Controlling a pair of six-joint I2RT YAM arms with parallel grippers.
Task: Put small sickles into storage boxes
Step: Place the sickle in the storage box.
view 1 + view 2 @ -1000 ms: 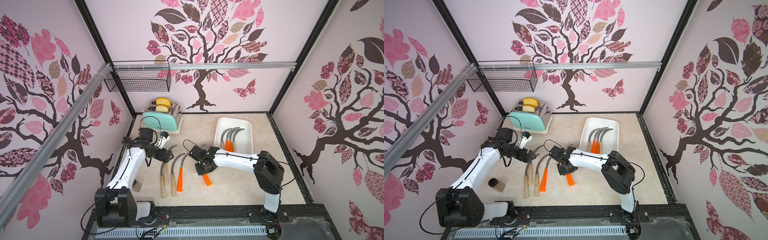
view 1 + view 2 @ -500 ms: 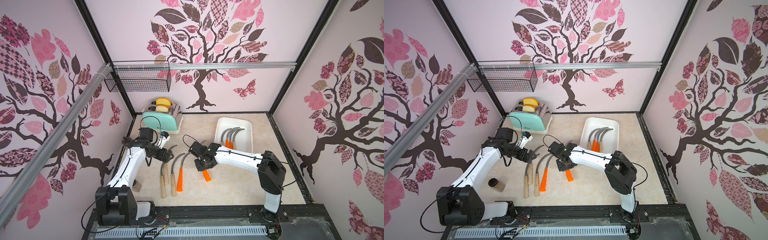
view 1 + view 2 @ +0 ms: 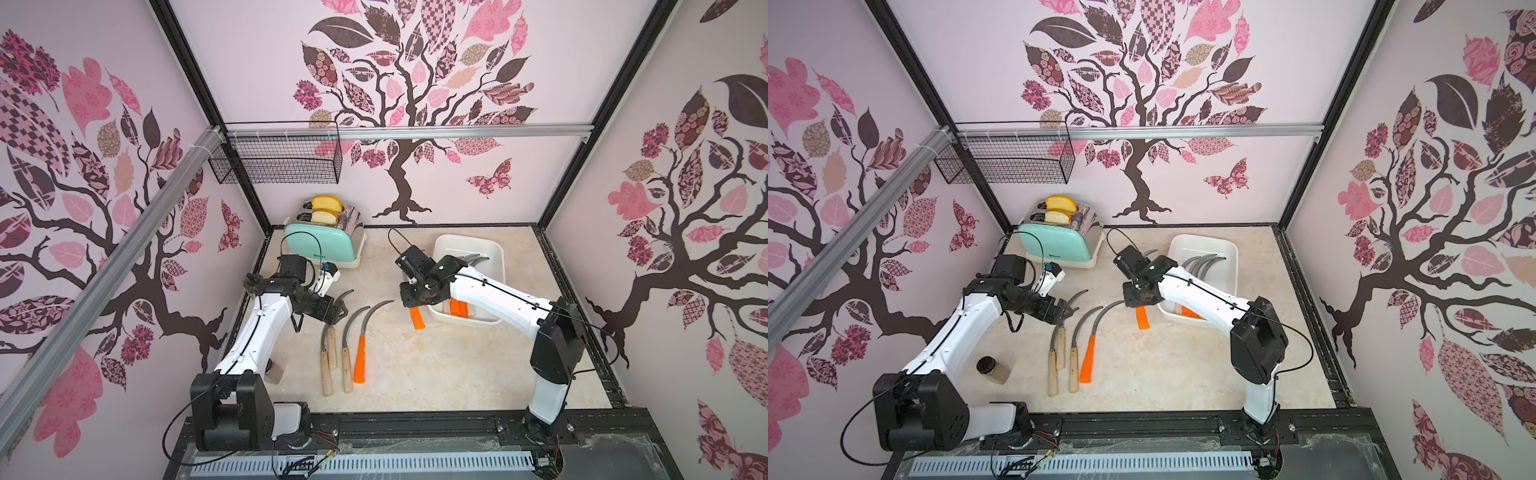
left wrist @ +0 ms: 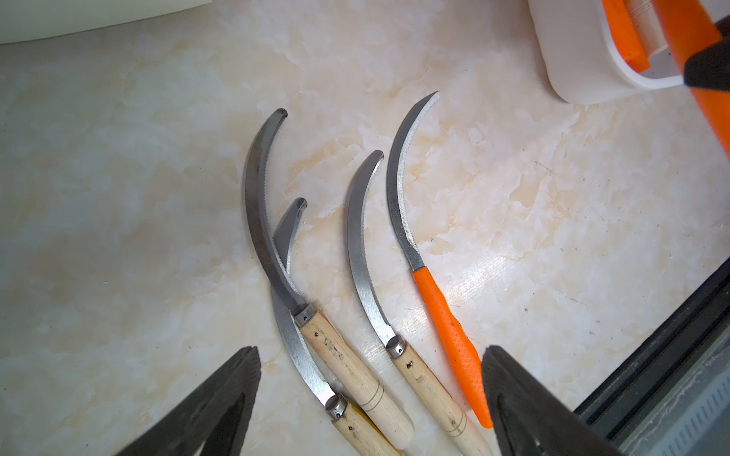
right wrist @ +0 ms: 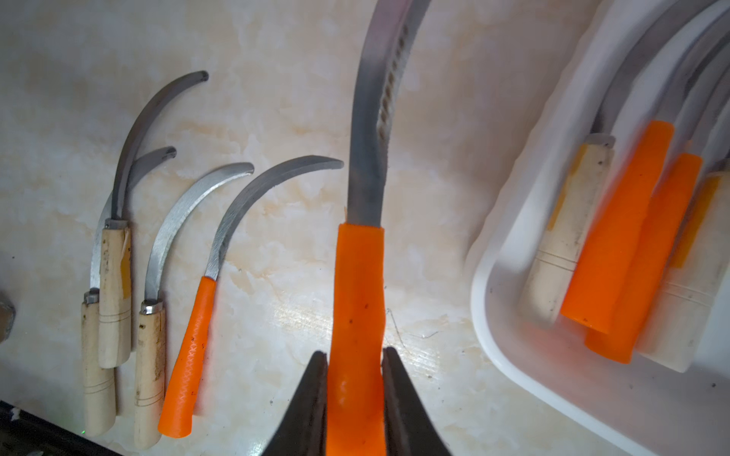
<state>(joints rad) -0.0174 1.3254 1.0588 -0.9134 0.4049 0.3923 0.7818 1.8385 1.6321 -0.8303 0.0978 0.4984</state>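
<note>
Tabletop (image 3: 415, 374); orange sickle (image 3: 417, 319) partly behind right gripper (image 3: 413, 304)

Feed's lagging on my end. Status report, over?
Right gripper shut on orange-handled sickle, beside white tray. Left gripper open over four table sickles. Nothing blocking the tray.

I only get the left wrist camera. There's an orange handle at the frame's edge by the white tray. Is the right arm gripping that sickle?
Observer: Yes, the right gripper is shut on that orange sickle, at its handle.
Operator: How many sickles are in the tray?
Observer: Four lie in the white tray: two orange handles, two wooden.
Operator: Anything by my arm that I can't see?
Observer: A small brown jar on the table, close beside the left arm.
</note>
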